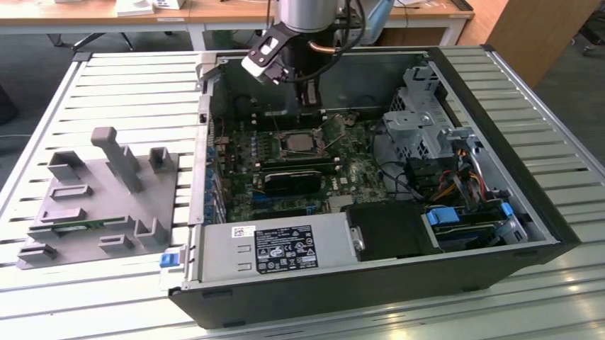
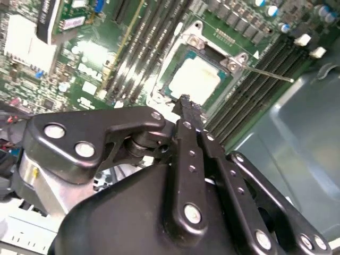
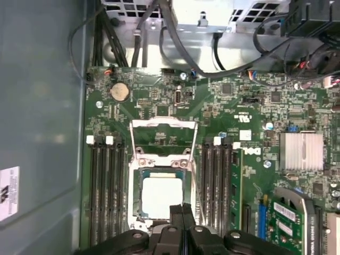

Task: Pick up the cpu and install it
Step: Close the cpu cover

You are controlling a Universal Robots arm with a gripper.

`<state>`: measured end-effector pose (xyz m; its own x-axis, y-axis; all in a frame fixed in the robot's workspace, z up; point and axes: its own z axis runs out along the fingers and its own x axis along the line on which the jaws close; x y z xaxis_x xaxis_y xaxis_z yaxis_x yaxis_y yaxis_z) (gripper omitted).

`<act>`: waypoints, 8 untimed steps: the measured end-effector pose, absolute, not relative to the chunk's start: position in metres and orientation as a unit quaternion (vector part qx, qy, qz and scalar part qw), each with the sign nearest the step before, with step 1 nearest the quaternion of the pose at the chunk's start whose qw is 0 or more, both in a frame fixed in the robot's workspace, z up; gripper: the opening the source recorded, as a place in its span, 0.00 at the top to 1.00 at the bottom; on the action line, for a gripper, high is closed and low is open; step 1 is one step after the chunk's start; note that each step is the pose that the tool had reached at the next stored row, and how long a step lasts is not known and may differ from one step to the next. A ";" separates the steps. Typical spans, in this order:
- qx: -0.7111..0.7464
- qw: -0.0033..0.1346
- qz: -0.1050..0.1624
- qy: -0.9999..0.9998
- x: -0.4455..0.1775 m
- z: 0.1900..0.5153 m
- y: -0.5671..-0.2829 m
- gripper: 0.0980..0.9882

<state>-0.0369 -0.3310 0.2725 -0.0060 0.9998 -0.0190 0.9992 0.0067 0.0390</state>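
Placement of the cpu (image 3: pixel 162 196) appears complete. In both wrist views its pale metal top lies flat and square inside the socket (image 3: pixel 134 215) on the motherboard (image 3: pixel 255 122), with the dark rim showing evenly on the visible sides. In the exterior view, the same chip (image 1: pixel 300 144) sits near the middle of the board inside the open computer case (image 1: pixel 529 177), which rests on the slatted desk (image 1: pixel 123 78).

Tool state: the tool (image 3: pixel 182 210) is clenched. Its two black fingers are pressed together, and nothing is seen between them. The tips hang directly over the edge of the cpu. Contact with the chip cannot be confirmed from these views.

Work outstanding, as judged from the scene:
- The retention frame (image 3: pixel 163 135) is swung open and stands tilted up from the socket's edge, clear of the chip.
- The thin metal lever (image 2: pixel 265 73) stands free beside the socket and is not latched.

The memory slots (image 3: pixel 106 196) flank the socket on both sides. The grey fixture (image 1: pixel 99 198) on the desk, toward the exterior view's left, is well apart from the tool.
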 end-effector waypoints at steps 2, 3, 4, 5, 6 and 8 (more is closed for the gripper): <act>0.705 0.020 0.007 0.709 -0.033 0.272 -0.331 0.99; 0.705 0.020 0.007 0.709 -0.030 0.272 -0.331 0.99; 0.705 0.020 0.008 0.709 -0.027 0.272 -0.331 0.99; 0.705 0.020 0.008 0.709 -0.024 0.272 -0.331 0.99; 0.705 0.019 0.008 0.709 -0.021 0.271 -0.331 0.99; 0.704 0.018 0.010 0.709 -0.017 0.271 -0.330 0.99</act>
